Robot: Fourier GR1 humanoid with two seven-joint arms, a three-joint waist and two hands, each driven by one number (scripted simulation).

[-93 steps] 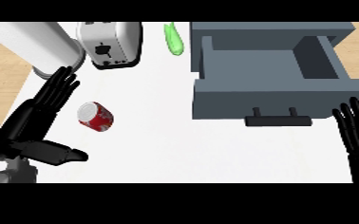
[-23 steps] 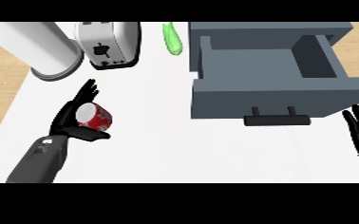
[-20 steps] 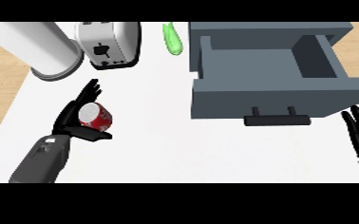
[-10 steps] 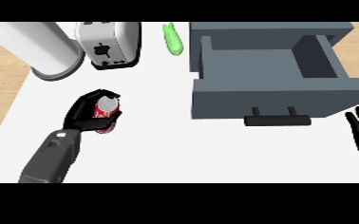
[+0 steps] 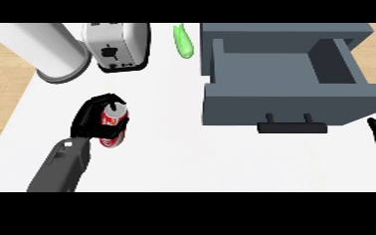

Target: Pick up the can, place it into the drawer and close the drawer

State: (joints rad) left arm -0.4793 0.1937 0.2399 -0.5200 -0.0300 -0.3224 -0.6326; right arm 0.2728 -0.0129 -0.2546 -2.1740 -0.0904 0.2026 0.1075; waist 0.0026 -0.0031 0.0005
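The red can (image 5: 111, 138) is held tilted at the left. My left hand (image 5: 88, 117) is curled round the can's upper half, with the fingers arching over its silver top. The grey drawer (image 5: 283, 104) at the upper right is pulled open and its inside shows nothing in it. Its black handle (image 5: 291, 127) faces me. Of my right hand (image 5: 371, 128), only straight fingertips show at the right edge, well away from the can.
A silver toaster (image 5: 116, 45) and a tall white cylinder (image 5: 46, 50) stand at the back left, just beyond the can. A green vegetable (image 5: 183, 42) lies beside the drawer's left wall. Wood shows beyond the counter's edge (image 5: 13, 89) at the far left.
My left hand came in from the left, reached the can and curled its fingers round it. The right hand slid out toward the right edge. The can has tilted and shifted slightly right.
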